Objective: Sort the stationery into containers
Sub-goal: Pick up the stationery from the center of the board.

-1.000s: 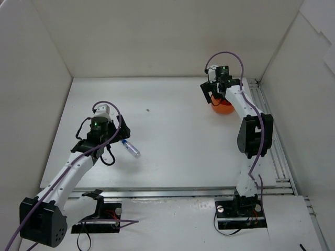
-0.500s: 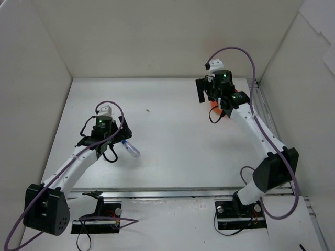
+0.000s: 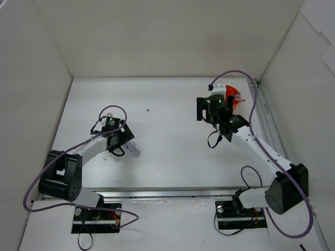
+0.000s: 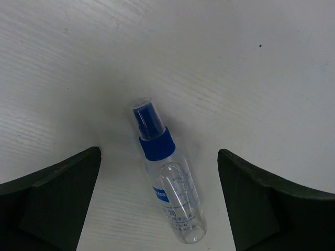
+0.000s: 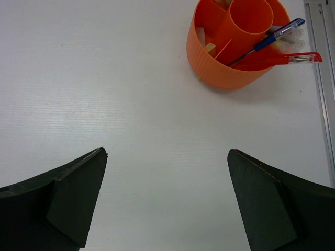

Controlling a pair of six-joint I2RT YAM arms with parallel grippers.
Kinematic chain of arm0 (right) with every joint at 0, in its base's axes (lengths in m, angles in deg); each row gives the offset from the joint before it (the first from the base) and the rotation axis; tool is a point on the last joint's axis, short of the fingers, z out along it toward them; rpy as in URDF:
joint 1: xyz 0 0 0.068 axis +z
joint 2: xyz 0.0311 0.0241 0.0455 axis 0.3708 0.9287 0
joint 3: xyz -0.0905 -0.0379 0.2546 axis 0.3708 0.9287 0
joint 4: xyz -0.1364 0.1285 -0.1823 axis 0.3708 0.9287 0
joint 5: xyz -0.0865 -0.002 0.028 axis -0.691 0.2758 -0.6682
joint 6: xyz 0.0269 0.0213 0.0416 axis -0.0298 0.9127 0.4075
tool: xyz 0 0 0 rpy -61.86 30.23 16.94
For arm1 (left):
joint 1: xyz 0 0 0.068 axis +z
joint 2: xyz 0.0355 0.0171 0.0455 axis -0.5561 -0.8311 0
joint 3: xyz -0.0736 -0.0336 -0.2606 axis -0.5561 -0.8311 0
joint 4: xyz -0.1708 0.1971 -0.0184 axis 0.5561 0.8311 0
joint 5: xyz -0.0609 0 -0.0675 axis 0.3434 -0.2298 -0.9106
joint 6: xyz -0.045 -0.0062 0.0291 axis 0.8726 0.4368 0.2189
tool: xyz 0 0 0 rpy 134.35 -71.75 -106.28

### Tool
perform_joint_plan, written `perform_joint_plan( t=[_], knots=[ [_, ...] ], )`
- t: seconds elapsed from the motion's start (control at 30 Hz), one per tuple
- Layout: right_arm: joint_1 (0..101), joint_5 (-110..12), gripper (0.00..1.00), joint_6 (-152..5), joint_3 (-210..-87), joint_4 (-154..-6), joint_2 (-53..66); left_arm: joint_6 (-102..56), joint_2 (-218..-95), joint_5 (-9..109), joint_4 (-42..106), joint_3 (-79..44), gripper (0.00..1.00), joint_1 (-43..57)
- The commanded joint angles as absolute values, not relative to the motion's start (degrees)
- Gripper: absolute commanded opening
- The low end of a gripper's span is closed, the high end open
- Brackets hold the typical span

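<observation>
A clear tube with a blue cap (image 4: 168,183) lies flat on the white table, cap pointing away. It sits between the open fingers of my left gripper (image 4: 159,153), touching neither. In the top view the tube (image 3: 134,150) lies just right of the left gripper (image 3: 123,138). The round orange pot (image 5: 230,47) has inner dividers and holds a blue pen (image 5: 269,39), a red pen (image 5: 293,59) and pale stubs. My right gripper (image 5: 167,152) is open and empty above bare table, short of the pot. In the top view the right arm partly hides the pot (image 3: 238,97).
White walls enclose the table on the left, back and right. A metal rail (image 5: 319,78) runs along the right edge just past the pot. A small dark speck (image 3: 147,110) marks the table's middle back.
My right gripper has drawn back from over the pot, toward the near left, uncovering it. My left arm has lowered and its gripper now sits nearer the tube.
</observation>
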State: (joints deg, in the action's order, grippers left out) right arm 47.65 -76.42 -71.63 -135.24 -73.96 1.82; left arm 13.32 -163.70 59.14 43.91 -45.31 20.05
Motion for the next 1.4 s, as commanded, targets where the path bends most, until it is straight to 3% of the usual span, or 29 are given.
perform_joint_plan(
  t=[0.0,0.17,0.27,0.37,0.47,0.6,0.83,0.97,1.37],
  knots=[
    [48.8,-81.6,0.98,-68.8,-134.7,-78.0,-2.0,17.7,-166.0,57.0,41.9,-41.6,0.87,20.5],
    [49.7,-86.0,0.98,-68.3,-132.8,-77.2,-3.9,17.6,-167.2,57.7,42.2,-42.0,0.72,20.5],
    [50.4,-86.9,0.98,-67.3,-131.2,-77.1,-5.5,17.8,-168.5,57.8,41.6,-42.3,0.51,19.3],
    [51.2,-88.2,0.98,-66.7,-129.9,-76.7,-7.1,17.5,-169.9,57.2,41.3,-41.8,0.20,17.9],
    [51.9,-88.9,0.98,-66.2,-128.8,-75.9,-9.1,17.8,-170.7,57.1,40.8,-41.8,0.00,17.3],
    [52.4,-83.4,0.98,-67.7,-127.4,-75.7,-12.3,17.2,-169.3,57.7,41.0,-41.9,0.00,16.0],
    [52.5,-52.4,0.98,-69.4,-121.6,-80.3,-18.9,13.8,-156.9,63.3,40.7,-42.6,0.00,10.3],
    [53.3,-30.4,0.98,-63.4,-115.2,-98.9,-18.1,11.0,-147.1,62.8,35.7,-43.8,0.00,7.2],
    [63.9,-22.3,0.98,-59.8,-122.0,-114.4,-1.3,5.3,-137.2,53.7,25.7,-47.2,0.00,-0.1]
  ],
)
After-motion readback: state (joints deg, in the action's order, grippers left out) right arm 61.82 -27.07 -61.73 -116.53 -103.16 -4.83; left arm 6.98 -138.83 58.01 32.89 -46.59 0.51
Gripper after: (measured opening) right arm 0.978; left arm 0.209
